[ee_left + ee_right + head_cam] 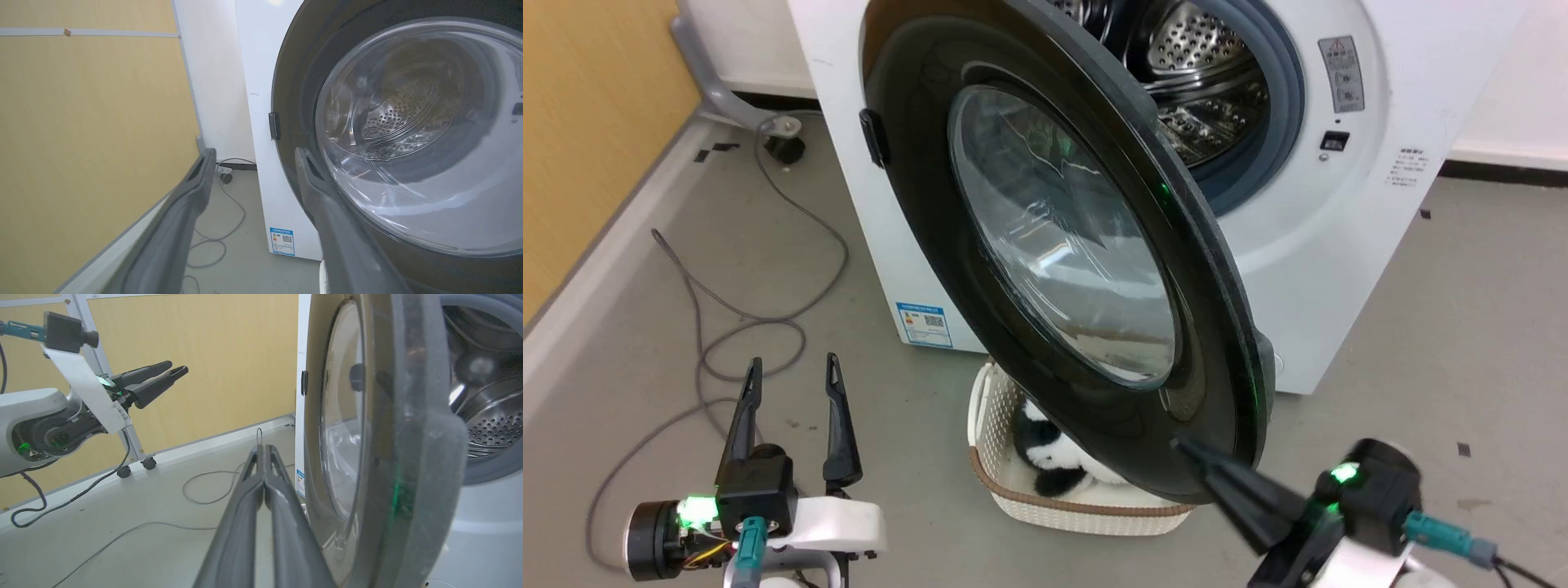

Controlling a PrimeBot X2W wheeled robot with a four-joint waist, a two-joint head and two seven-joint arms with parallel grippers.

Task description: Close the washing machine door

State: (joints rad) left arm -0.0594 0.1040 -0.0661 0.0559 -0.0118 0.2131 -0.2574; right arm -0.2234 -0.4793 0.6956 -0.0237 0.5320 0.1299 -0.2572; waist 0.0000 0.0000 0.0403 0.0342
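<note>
The white washing machine (1339, 245) stands ahead with its steel drum (1201, 73) exposed. Its door (1062, 237), a glossy black disc with a bulging glass window, hangs swung out toward me, about half open. My right gripper (1183, 447) is shut with nothing in it, its tip at the door's lower rim on the outer face; I cannot tell whether it touches. In the right wrist view the shut fingers (263, 451) point past the door (408, 428), which shows edge-on. My left gripper (792, 369) is open and empty, low at the left. It (254, 153) faces the door (408, 134) from a distance.
A cream basket (996, 490) holding a black-and-white plush toy (1045, 457) sits on the floor under the door. Grey cables (768, 318) loop across the floor left of the machine. A yellow wall panel (596, 122) with a pale skirting runs along the left.
</note>
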